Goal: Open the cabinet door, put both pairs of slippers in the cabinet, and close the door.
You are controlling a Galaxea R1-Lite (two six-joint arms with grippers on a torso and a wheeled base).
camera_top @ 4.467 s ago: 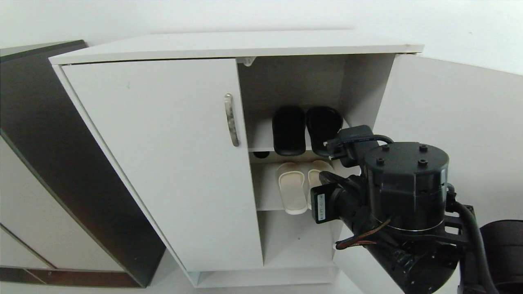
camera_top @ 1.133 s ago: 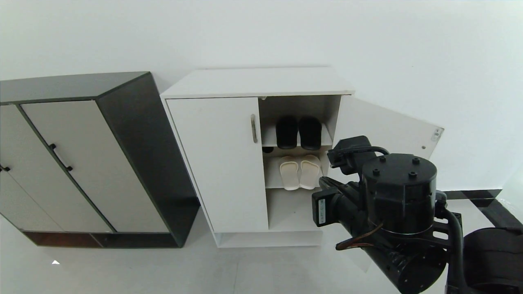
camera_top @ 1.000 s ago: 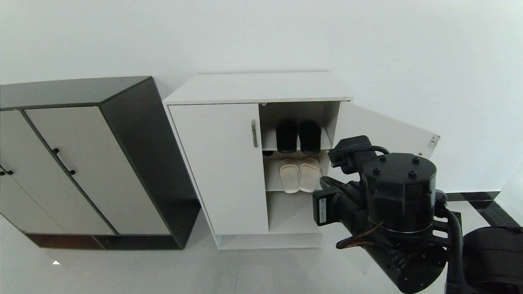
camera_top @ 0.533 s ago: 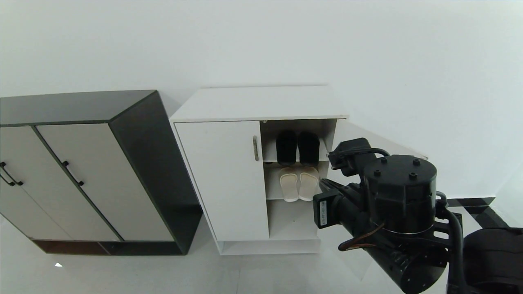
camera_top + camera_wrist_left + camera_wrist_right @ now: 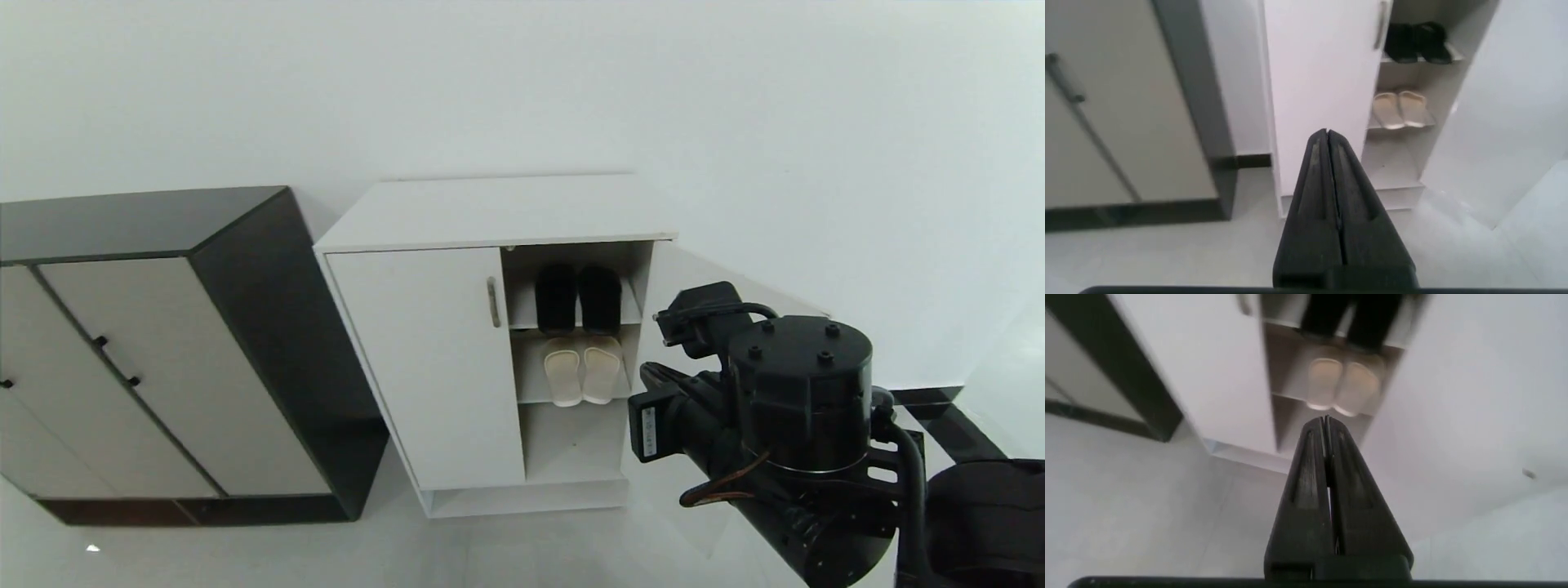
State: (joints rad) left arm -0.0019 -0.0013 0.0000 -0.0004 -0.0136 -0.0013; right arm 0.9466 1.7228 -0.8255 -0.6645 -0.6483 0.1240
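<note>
Cabinet door [image 5: 673, 273] still open, black slippers [image 5: 577, 298] above white slippers [image 5: 583, 371]

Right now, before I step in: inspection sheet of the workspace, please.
Surface: pale glossy floor, both cabinets standing on it.
Job's things: white two-door cabinet, right door swung open, left door shut; pair of black slippers on the upper shelf; pair of cream slippers on the shelf below.
Clutter: nothing seen.
Pincers: left pincer shut, holding nothing; right pincer shut, holding nothing; both apart from the cabinet.
Cables: black cable and brown wire on the right arm.
Surroundings: black cabinet with pale doors left of the white one; white wall.
</note>
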